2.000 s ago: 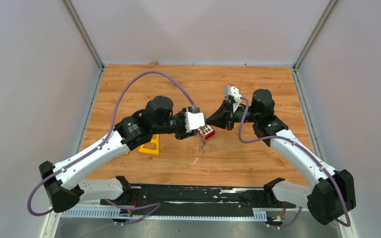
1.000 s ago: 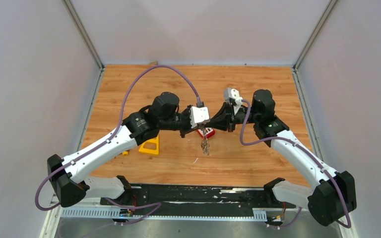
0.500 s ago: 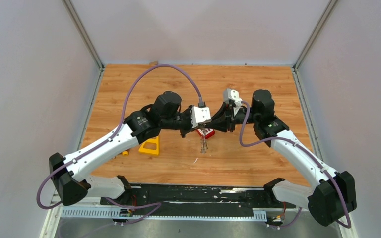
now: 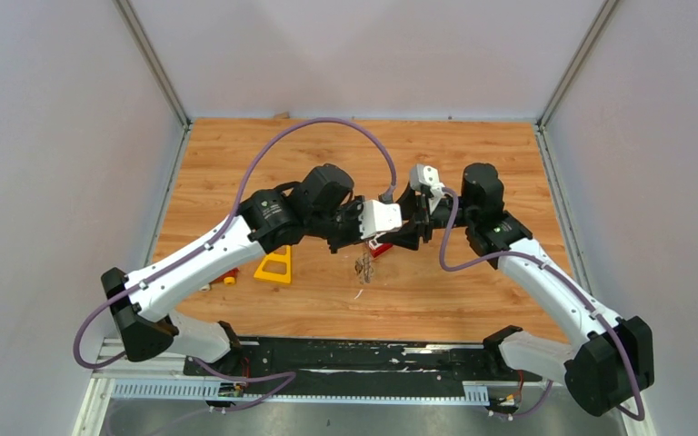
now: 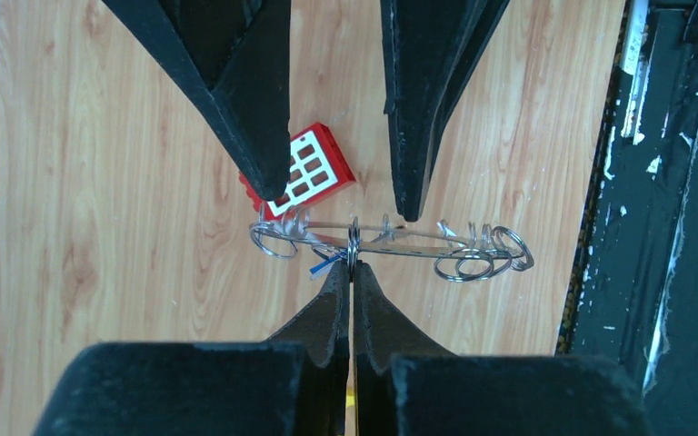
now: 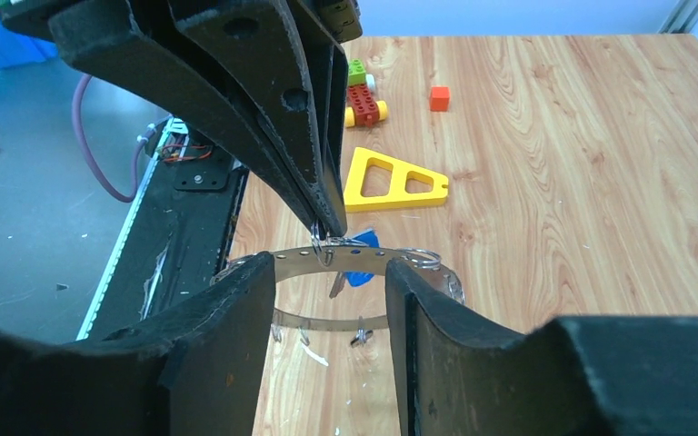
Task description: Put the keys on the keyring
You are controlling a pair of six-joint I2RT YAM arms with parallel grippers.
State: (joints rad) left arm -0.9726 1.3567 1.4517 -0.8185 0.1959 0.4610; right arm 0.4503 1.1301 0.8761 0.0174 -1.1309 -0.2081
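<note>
- Two fingers of our left gripper (image 5: 352,269) are pressed together on a small loop of the keyring (image 6: 374,259), held above the table (image 5: 100,227).
- Our right gripper (image 6: 329,272) is spread astride it.
- A blue key (image 6: 357,277) hangs there; threaded or not, we cannot tell; black key unseen.

Crowded mid wooden tabletop (image 4: 509,154): left gripper (image 5: 352,265) pinching large thin grey metal keyring (image 5: 400,238), right gripper (image 6: 327,272) astride it, red block with white squares (image 5: 302,173) close by. Yellow triangular frame (image 6: 354,182), small toy bricks (image 6: 364,102) leftward. Open wood beyond, rightward.
</note>
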